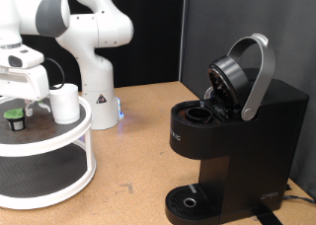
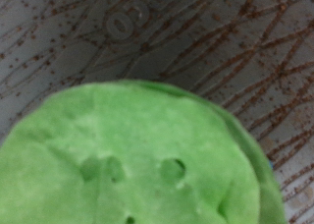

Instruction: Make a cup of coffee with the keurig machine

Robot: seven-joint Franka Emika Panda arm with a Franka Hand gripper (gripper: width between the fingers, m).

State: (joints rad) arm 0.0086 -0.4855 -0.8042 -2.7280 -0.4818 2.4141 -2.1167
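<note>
Gripper (image 1: 20, 105) low over the green-topped pod (image 1: 13, 115) on the white tiered stand (image 1: 59, 151); can't tell whether its fingers are spread. Pod (image 2: 137, 160) fills my wrist view. Cup (image 1: 65, 103) just beside. Keurig machine (image 1: 232, 136) well apart, lid raised. I'd stay centred, avoid nudging the cup.

Exterior view evenly lit and sharp; wrist view blurred, out of focus.

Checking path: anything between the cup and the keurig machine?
Exterior view: only bare tabletop and the robot base behind lie between the cup and keurig machine.
</note>
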